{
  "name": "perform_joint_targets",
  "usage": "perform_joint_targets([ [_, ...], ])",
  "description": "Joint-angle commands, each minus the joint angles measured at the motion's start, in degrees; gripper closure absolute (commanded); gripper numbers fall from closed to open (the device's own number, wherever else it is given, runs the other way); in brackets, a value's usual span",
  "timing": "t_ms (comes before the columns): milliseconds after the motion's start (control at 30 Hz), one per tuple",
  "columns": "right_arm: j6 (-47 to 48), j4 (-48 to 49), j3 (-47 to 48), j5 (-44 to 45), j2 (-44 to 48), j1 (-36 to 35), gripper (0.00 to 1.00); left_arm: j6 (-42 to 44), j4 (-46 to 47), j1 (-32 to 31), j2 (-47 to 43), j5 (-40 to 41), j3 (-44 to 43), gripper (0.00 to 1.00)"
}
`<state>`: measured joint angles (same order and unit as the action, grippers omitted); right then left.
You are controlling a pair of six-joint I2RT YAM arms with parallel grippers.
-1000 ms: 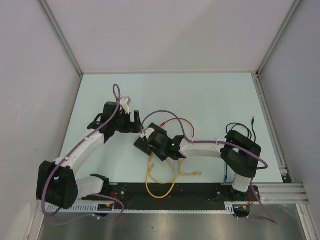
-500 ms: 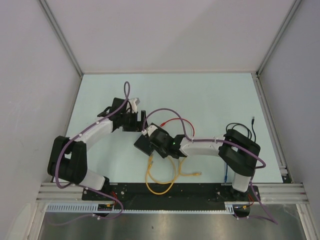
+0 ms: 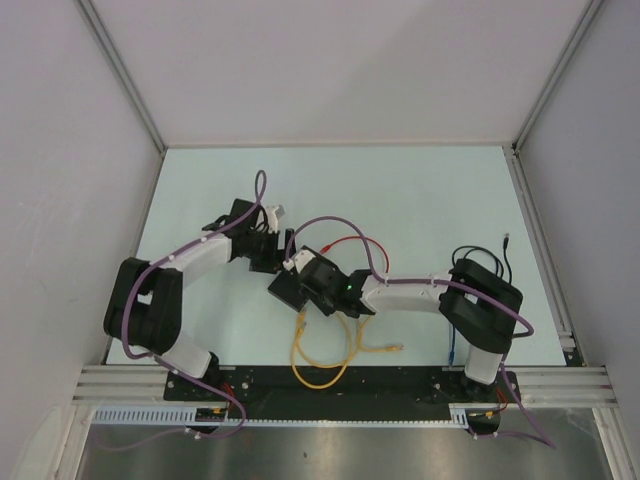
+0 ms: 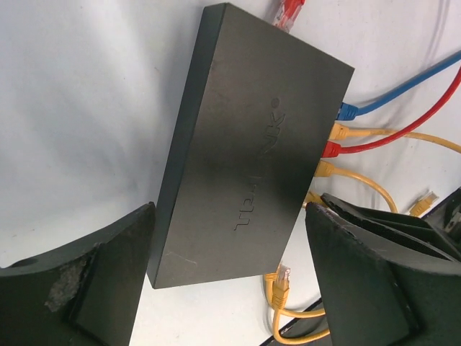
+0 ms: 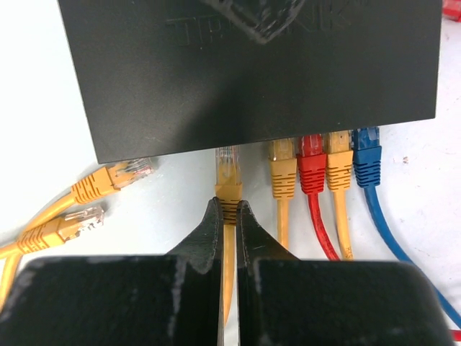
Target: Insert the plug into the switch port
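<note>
One yellow-booted clear plug [image 5: 227, 167], clamped in the right claw [image 5: 229, 207], meets the flat matte-black switch [image 5: 252, 72] edge; insertion likely needs a straight push. The left claw [image 4: 230, 245] stands apart, straddling the switch.

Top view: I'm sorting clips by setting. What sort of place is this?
Probably a lab robot cell: pale table walled by blank white panels, network switch with patch cables.

Along the switch's [image 5: 252, 72] port edge, four seated plugs [image 5: 324, 169] (yellow, red, yellow, blue) fill the right end. Two loose plugs [image 5: 108, 180] lie off its left corner. Between them my pincer [image 5: 229, 209], pinching a yellow plug [image 5: 227, 176], fits.
</note>
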<state>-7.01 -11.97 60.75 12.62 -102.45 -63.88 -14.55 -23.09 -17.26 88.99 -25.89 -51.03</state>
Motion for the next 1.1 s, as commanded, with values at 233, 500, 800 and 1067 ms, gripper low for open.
perform_joint_targets([
  [233,1.03,3.18,0.07,-0.93,4.10,1.30,1.00,1.80,-2.13,-1.46,2.50,0.84,-2.94,0.13],
  [500,0.76,5.81,-1.07,-4.36,4.45,1.56,1.00,1.63,-2.48,-1.64,3.82,0.84,-3.11,0.14],
  [800,0.50,8.63,-2.30,-5.59,4.81,1.82,1.00,1.54,-2.31,-1.64,5.23,-1.00,-3.29,0.15],
  [1067,0.24,14.25,-5.73,-6.47,5.68,3.58,1.00,2.41,-2.57,-2.17,7.42,-4.87,-3.38,0.16],
])
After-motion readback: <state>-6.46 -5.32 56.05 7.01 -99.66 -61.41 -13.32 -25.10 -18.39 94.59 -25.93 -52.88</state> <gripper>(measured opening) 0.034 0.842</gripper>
